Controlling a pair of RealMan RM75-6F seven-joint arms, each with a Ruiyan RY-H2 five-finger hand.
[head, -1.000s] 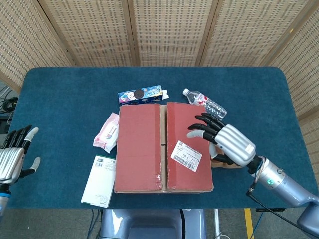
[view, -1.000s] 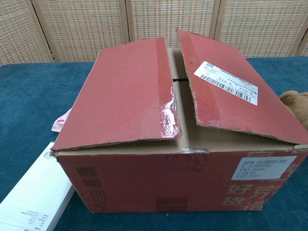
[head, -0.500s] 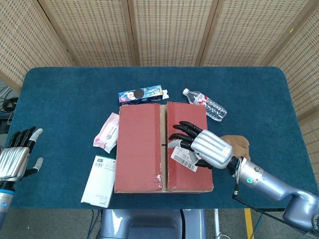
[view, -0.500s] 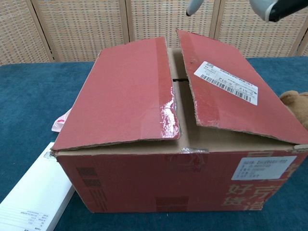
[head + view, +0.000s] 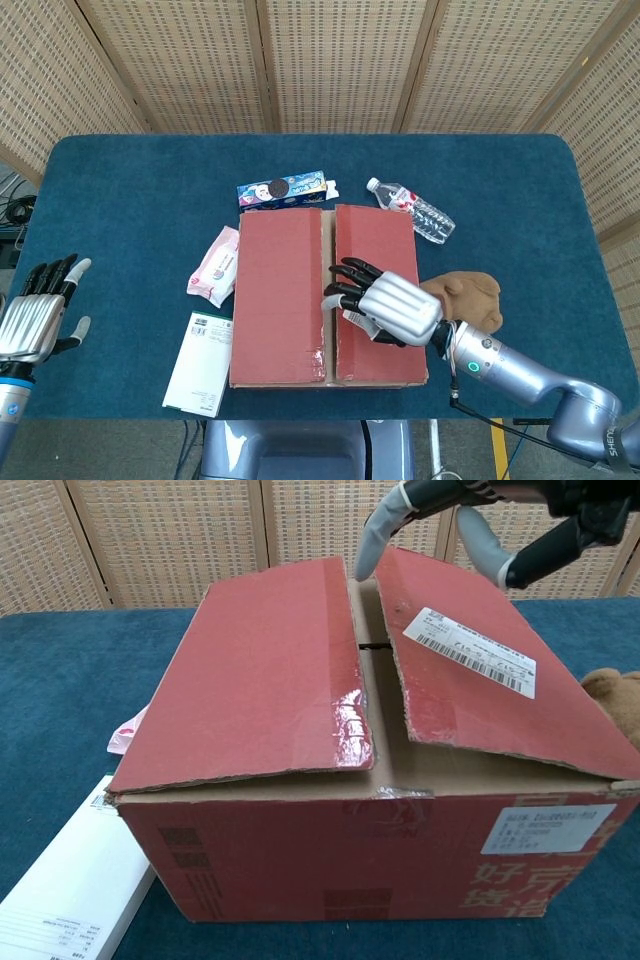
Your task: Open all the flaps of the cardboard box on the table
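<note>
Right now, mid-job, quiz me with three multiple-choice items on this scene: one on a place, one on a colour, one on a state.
1. Where is the right hand?
A. over the cardboard box
B. on the water bottle
C. off the table

2. What colour are the top flaps?
A. blue
B. red
C. white

3. How do the two top flaps stand?
A. folded fully out
C. taped flat shut
B. slightly raised, gap between them

Answers: 1 A, the head view shows it above the centre seam. 2 B, both views show red. 3 B, the chest view shows lifted edges.
</note>
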